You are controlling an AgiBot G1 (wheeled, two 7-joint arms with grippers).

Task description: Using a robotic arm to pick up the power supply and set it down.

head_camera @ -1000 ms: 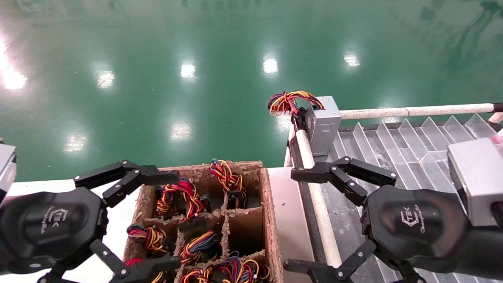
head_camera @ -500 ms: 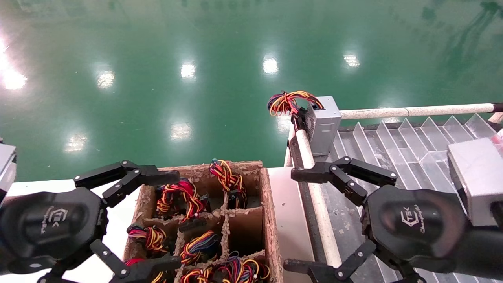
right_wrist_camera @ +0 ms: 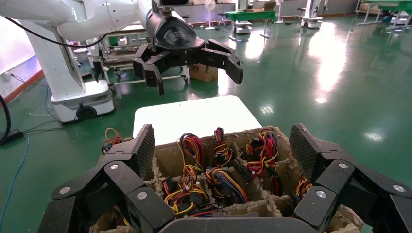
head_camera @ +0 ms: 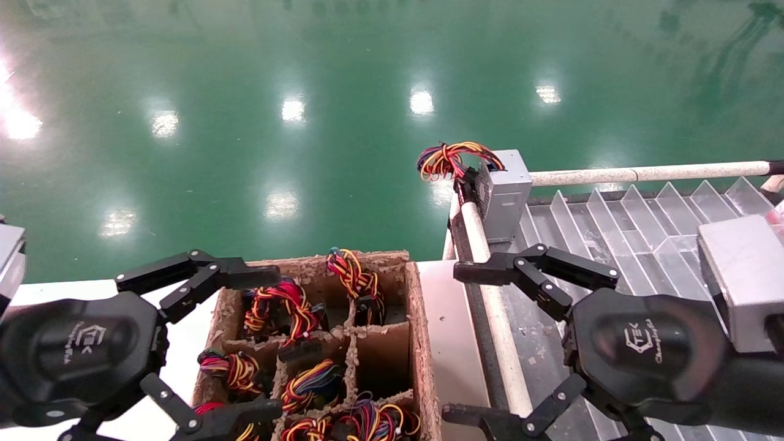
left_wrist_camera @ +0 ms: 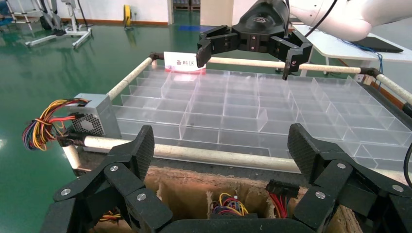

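One power supply (head_camera: 505, 193), a small grey box with red, yellow and blue wires (head_camera: 450, 159), stands on edge in the far left corner of the clear divided tray (head_camera: 612, 214); the left wrist view shows the power supply (left_wrist_camera: 94, 116) too. More wire bundles (head_camera: 278, 306) fill the compartments of a brown carton (head_camera: 416, 318). My left gripper (head_camera: 269, 343) hangs open over the carton's left side, holding nothing. My right gripper (head_camera: 459, 342) hangs open over the white rail between carton and tray, also holding nothing.
White tube rails (head_camera: 496, 318) frame the tray. The carton (right_wrist_camera: 252, 206) rests on a white table (right_wrist_camera: 194, 119). A pink label card (left_wrist_camera: 182, 62) stands at the tray's far side. Green floor lies beyond. A silver wrist block (head_camera: 741, 275) sits behind my right gripper.
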